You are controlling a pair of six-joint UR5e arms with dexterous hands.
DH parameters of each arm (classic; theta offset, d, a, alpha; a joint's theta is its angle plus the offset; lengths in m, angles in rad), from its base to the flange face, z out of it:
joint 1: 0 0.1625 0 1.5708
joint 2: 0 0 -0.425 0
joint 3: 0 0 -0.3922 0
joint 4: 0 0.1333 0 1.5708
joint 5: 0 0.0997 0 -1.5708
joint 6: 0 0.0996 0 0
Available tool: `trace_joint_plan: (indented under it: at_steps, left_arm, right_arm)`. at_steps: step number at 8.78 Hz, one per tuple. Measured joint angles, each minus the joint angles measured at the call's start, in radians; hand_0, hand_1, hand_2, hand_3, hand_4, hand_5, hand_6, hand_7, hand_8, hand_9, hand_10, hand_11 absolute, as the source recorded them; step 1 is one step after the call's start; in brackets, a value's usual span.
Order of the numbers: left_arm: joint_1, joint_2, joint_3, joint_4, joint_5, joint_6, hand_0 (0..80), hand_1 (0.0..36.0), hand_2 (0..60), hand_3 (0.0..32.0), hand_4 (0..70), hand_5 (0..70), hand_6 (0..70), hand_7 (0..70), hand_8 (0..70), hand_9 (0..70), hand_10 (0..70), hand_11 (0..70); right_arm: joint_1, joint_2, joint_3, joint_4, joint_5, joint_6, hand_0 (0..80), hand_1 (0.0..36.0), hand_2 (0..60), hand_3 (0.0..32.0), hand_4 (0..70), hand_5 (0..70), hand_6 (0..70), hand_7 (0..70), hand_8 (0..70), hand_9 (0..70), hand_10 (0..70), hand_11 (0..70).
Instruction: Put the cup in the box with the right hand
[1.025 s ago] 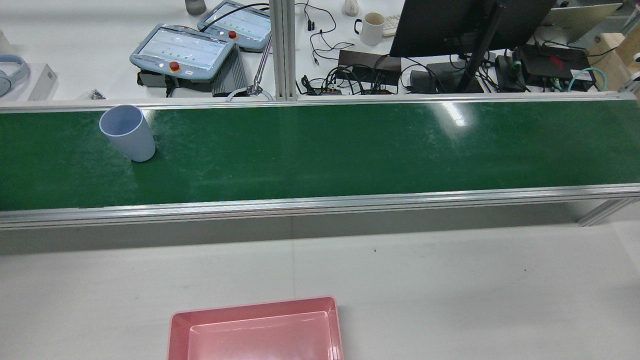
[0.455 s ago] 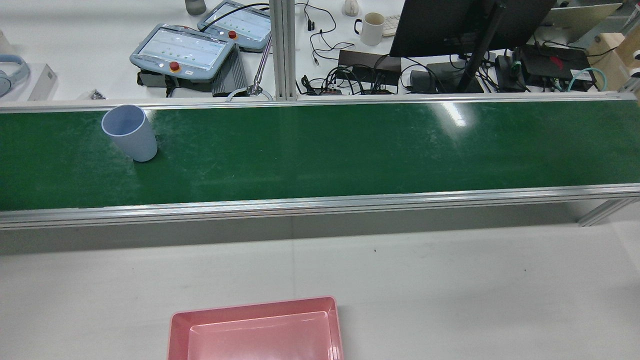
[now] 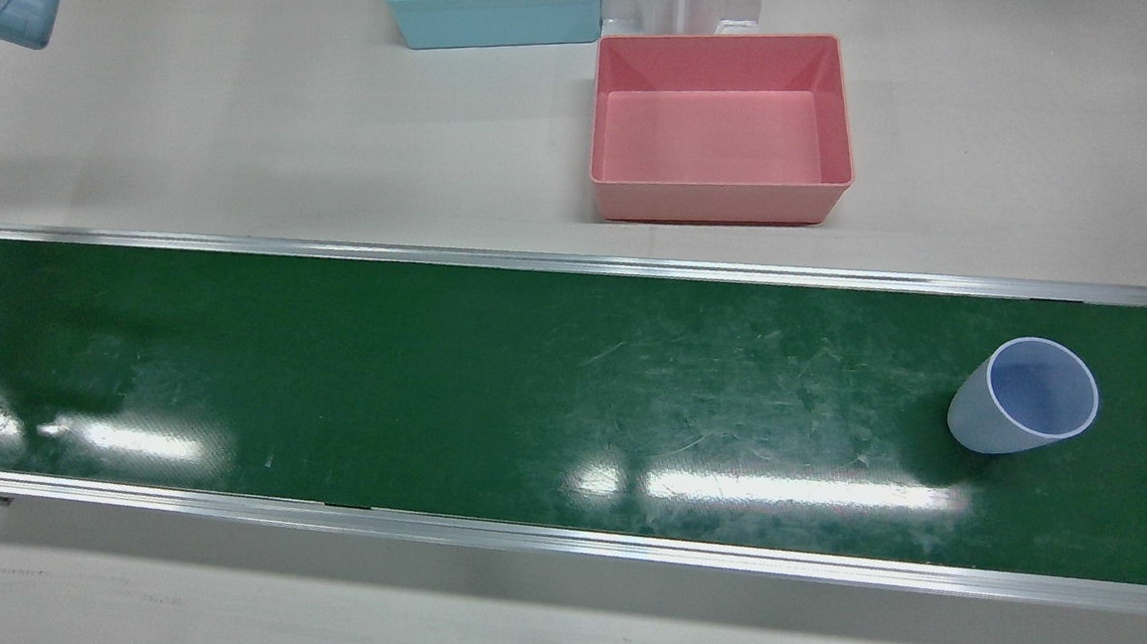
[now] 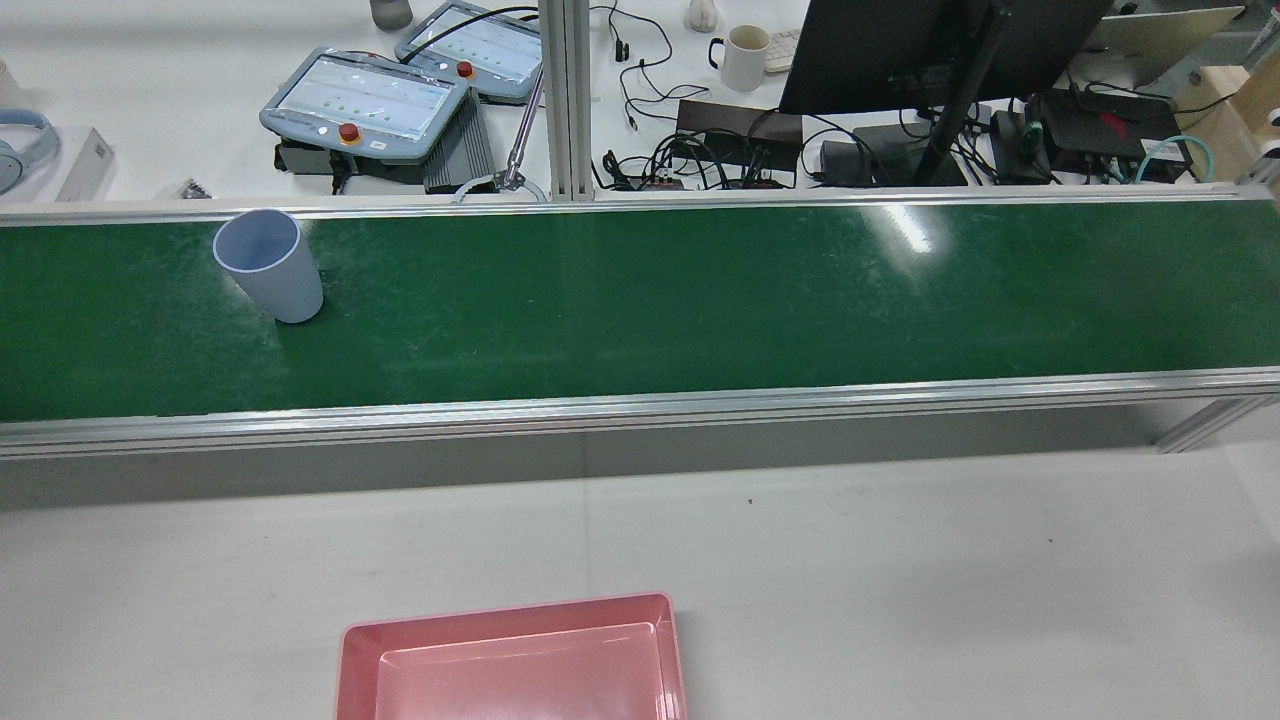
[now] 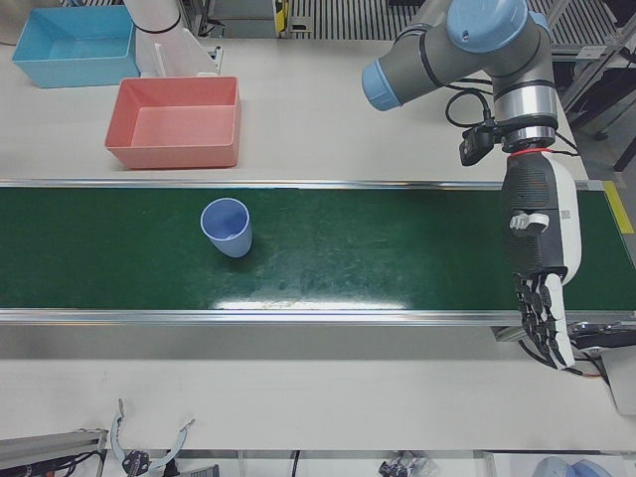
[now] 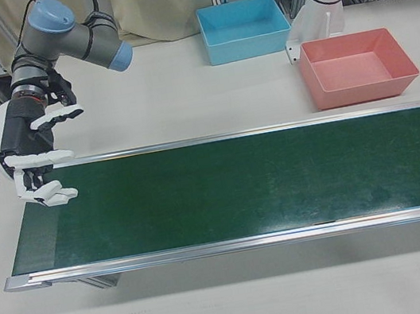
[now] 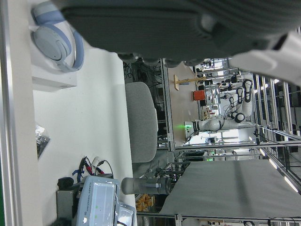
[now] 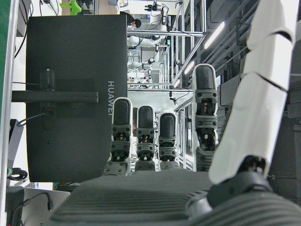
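The cup [image 5: 228,227] stands upright on the green belt [image 5: 397,248] on the robot's left half, far from the empty, spread right robot hand [image 6: 36,162], so a hasty long reach could topple it.

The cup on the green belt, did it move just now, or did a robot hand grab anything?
The cup slid a little toward the rear view's right along the green belt, still upright. No robot hand took hold of anything. The pink box stayed put.
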Motion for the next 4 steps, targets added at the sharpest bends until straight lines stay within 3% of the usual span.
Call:
trace_joint_plan:
  at_steps: [4]
  left_arm:
    - [0.000, 0.000, 0.001, -0.002, 0.000, 0.000, 0.0, 0.0, 0.0, 0.0, 0.0, 0.0, 0.0, 0.0, 0.0, 0.0, 0.0, 0.0]
  right_arm:
    - [0.006, 0.005, -0.010, 0.002, -0.001, -0.001, 53.1, 15.5, 8.5, 0.0, 66.0, 6.3, 14.6, 54.2, 20.2, 32.1, 22.6, 33.0]
